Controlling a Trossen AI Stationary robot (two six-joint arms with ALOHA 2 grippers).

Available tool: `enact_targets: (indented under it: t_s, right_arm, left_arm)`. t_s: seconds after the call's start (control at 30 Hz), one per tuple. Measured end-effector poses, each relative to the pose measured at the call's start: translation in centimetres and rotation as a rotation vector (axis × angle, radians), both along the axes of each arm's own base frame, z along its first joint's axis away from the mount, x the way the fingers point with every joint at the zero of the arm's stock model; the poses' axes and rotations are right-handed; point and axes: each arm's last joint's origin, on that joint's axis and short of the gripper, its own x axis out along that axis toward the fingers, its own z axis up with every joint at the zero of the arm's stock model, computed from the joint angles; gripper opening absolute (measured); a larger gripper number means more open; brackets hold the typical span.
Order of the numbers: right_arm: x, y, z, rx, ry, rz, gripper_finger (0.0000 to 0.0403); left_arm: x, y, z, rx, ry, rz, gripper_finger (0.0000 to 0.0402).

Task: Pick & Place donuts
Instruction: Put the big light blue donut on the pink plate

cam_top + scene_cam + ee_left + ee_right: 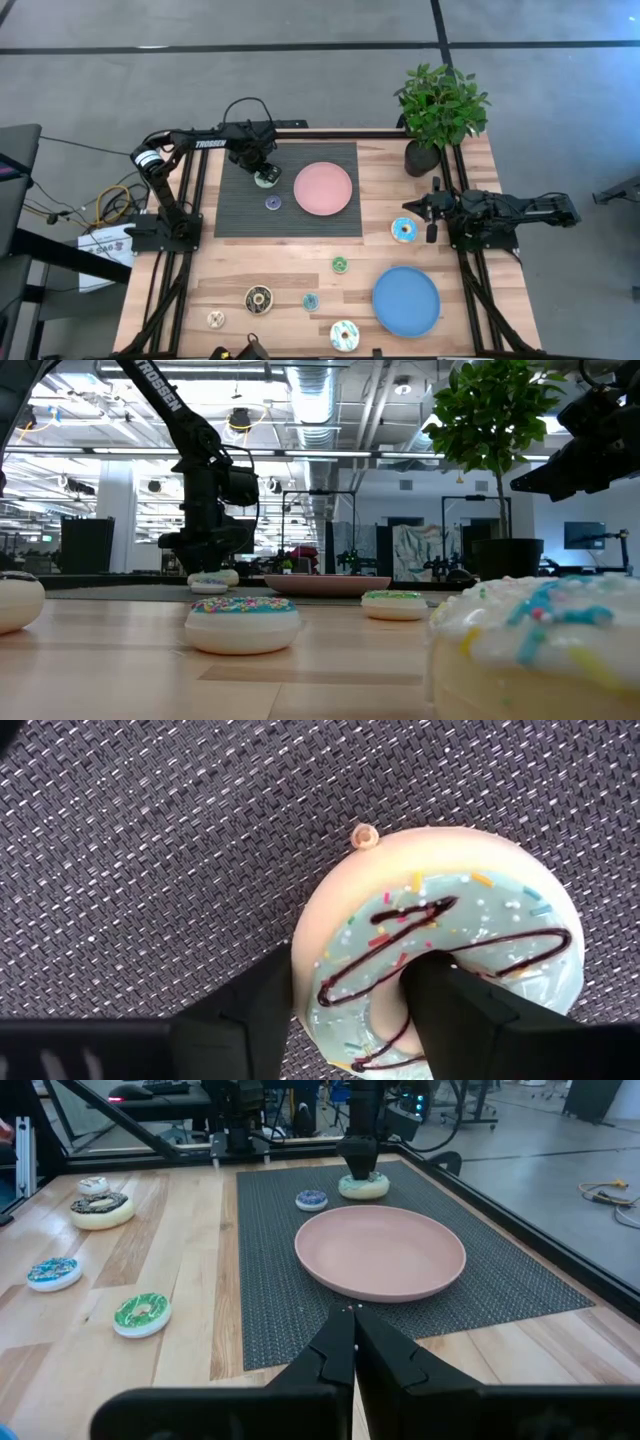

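Note:
My left gripper stands over the dark mat's far part, on a mint-iced donut with a chocolate drizzle and sprinkles, which lies flat on the mat beside the pink plate. A small purple donut lies on the mat nearby. My right gripper is shut on nothing and waits at the table's right side, next to a blue-iced donut. Green, blue, chocolate, small cream and white donuts lie on the bare wood near the front. My left gripper comes from above, pointing down, at the mint donut's ring. One finger is down in the hole and the other is outside against the cream rim. The donut lies flat on the mat.
The blue plate lies at the near right. A potted plant stands at the far right corner. The dark woven mat covers the far left middle. Bare wood lies between the mat and the near row of donuts.

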Motion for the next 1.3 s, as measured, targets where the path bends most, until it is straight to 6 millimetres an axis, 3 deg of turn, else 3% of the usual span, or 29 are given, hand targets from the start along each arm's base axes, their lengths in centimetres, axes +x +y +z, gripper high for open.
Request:
enact_targets:
  t_s: [0.23,0.77,1.3]
  right_arm:
    - [0.0,0.0,0.0,0.0,0.0,0.0,0.0001]
    - [0.0,0.0,0.0,0.0,0.0,0.0,0.0001]
    - [0.0,0.0,0.0,0.0,0.0,0.0,0.0001]
  left_arm:
    - [0.0,0.0,0.2,-0.012,0.013,0.0,0.0175]
    - [1.4,0.5,2.7,0.023,0.001,-0.017,0.0175]
    - [1.2,-0.1,2.1,0.021,0.045,-0.043,0.0175]
